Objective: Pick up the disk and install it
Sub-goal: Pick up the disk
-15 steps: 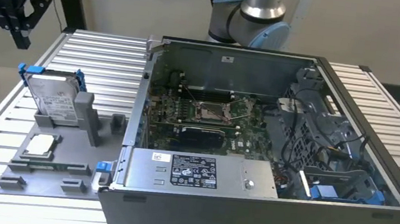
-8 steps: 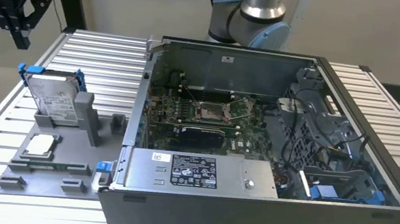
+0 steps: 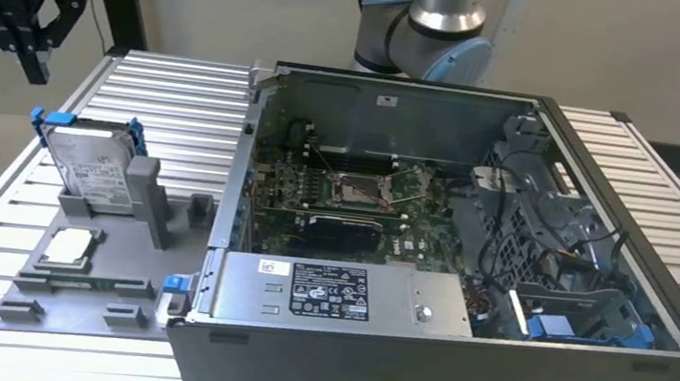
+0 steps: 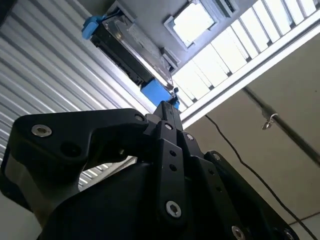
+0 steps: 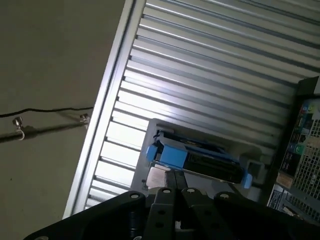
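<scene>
Grey holder (image 3: pixel 144 195) hides part of the disk (image 3: pixel 90 154).

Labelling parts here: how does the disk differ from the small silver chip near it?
The disk is larger and rectangular; the chip is small and square. The disk stands on edge; the chip lies flat. The disk wears a blue bracket; the chip has none. Both are silver, on the grey fixture.

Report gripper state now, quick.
Gripper: closed, holding nothing. The disk stands apart from it in the grey fixture.
</scene>
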`<state>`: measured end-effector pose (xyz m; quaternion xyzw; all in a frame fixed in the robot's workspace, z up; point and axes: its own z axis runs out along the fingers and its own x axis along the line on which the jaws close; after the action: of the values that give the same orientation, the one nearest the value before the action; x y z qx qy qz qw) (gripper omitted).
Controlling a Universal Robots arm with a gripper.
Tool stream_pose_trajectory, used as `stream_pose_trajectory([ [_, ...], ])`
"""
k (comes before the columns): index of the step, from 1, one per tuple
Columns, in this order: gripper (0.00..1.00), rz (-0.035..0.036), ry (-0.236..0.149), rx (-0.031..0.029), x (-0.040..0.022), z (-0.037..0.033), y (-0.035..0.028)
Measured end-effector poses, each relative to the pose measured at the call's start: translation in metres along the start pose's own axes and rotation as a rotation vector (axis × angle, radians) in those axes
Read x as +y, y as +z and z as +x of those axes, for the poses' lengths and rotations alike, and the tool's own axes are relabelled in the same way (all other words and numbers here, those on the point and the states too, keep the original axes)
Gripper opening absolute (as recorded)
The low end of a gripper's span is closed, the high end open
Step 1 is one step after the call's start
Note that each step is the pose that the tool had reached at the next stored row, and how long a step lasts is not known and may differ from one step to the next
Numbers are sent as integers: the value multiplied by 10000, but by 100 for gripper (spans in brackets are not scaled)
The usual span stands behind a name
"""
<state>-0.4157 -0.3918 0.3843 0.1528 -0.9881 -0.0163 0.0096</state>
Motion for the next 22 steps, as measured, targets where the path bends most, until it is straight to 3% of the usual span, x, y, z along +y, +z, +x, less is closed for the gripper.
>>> stream_pose_trajectory([
  [11,0,54,-1993,61,0,0,0],
  [17,0,116,-3020,17,0,0,0],
  [22,0,182,-3894,16,0,0,1],
])
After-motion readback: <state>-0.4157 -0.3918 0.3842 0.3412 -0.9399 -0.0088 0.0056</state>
